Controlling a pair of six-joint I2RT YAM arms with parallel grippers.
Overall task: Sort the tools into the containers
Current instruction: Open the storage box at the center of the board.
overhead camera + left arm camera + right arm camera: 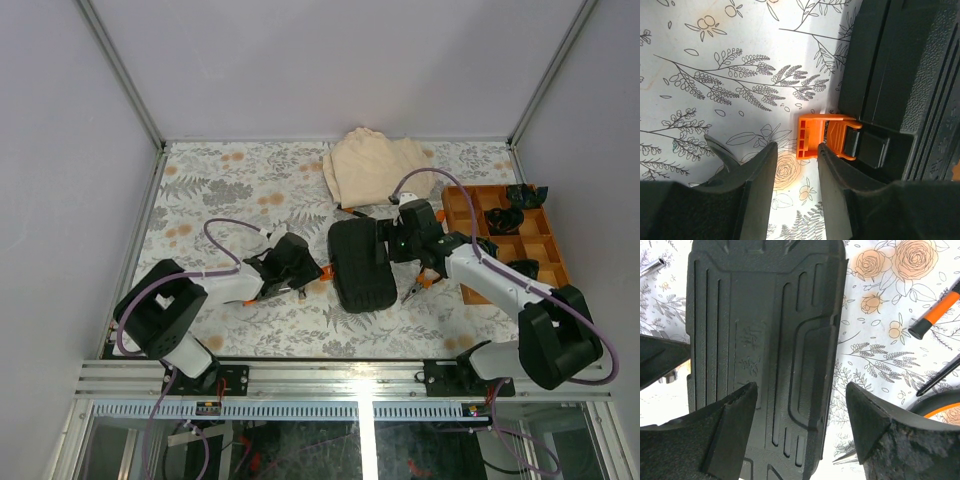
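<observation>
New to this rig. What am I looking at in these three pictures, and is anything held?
Two robot arms are bolted at the near edge of a table. One picture looks down from above; the other two come from a camera on each wrist. On it lie a closed black tool case, a beige cloth, an orange tray and loose tools. The left fingers stand apart at the case's orange latch; the right fingers spread wide over the case. Nothing is held.
</observation>
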